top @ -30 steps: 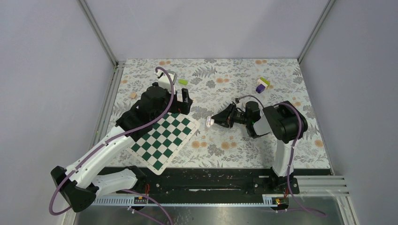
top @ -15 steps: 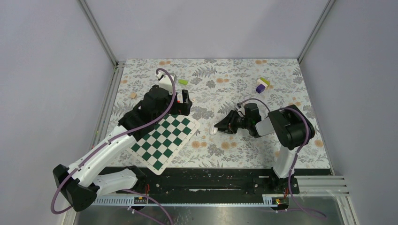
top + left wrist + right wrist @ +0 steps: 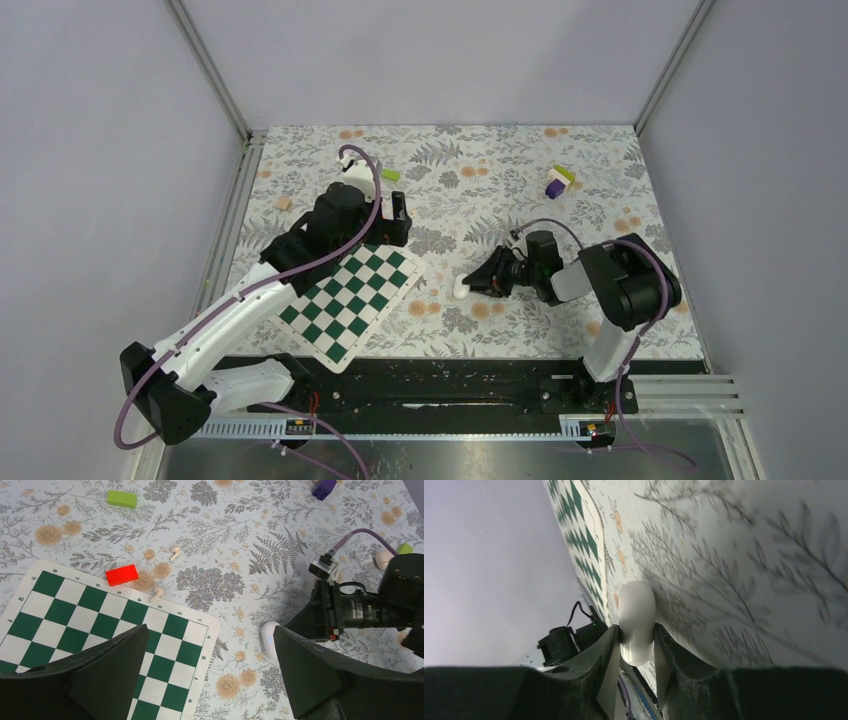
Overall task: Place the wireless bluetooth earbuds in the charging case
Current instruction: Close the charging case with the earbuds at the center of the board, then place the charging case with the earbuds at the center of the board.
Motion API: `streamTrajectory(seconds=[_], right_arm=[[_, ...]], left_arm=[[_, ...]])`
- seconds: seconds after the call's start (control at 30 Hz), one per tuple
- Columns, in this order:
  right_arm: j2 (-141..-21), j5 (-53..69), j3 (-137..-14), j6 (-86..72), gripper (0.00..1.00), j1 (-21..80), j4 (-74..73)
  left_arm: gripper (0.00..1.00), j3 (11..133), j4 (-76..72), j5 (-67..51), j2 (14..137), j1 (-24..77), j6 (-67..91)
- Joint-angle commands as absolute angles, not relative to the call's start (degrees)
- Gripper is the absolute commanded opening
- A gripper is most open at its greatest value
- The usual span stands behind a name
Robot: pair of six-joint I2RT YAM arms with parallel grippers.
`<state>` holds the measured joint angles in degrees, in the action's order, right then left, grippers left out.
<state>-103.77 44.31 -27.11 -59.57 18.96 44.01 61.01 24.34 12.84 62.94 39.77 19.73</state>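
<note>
The right end effector [image 3: 472,286] was closed narrowly on the charging case [image 3: 461,289] — the white shell pinched between both fingers, its rounded end against the floral table [image 3: 600,170]. Over the last second it had carried the case away from the chessboard [image 3: 345,300] corner, nearer the arm bases. The left end effector [image 3: 210,630] hung above the board's far corner, fully spread and empty — slightly wider than before. One earbud [image 3: 174,553] lay beyond a red block [image 3: 122,574], another earbud [image 3: 157,593] just beside it.
</note>
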Motion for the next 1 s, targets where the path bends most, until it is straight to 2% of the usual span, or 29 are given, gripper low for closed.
streamTrajectory(seconds=[0.0, 0.13, 0.27, 0.43, 0.53, 0.7, 0.97], right_arm=[[-94.76, 37.87, -23.26, -53.59, 0.0, 16.93, 34.34], [-83.5, 31.77, -20.61, -48.99, 0.0, 11.22, 21.43], [-71.46, 25.85, -17.07, -48.59, 0.0, 4.8, 15.45], [-53.85, 7.28, -16.61, -47.06, 0.0, 2.02, -2.85], [-47.08, 2.34, -15.57, -48.82, 0.0, 1.34, -6.9], [-47.03, -1.33, -17.38, -49.26, 0.0, 0.92, -13.49], [-55.12, 3.95, -14.5, -54.32, 0.0, 0.79, -7.44]], left_arm=[[0.99, 62.43, 25.44, 13.84, 64.41, 39.3, 21.48], [0.99, 64.0, 28.81, 14.64, 66.39, 37.23, 24.57], [0.99, 65.42, 33.99, 15.65, 69.7, 32.5, 28.72], [0.99, 65.63, 36.46, 7.75, 73.96, 24.74, 32.44], [0.99, 65.48, 36.7, 6.11, 75.36, 23.05, 32.85], [0.99, 65.74, 37.3, 6.39, 77.34, 21.32, 34.45], [0.99, 66.44, 36.44, 3.36, 78.23, 20.74, 34.78]])
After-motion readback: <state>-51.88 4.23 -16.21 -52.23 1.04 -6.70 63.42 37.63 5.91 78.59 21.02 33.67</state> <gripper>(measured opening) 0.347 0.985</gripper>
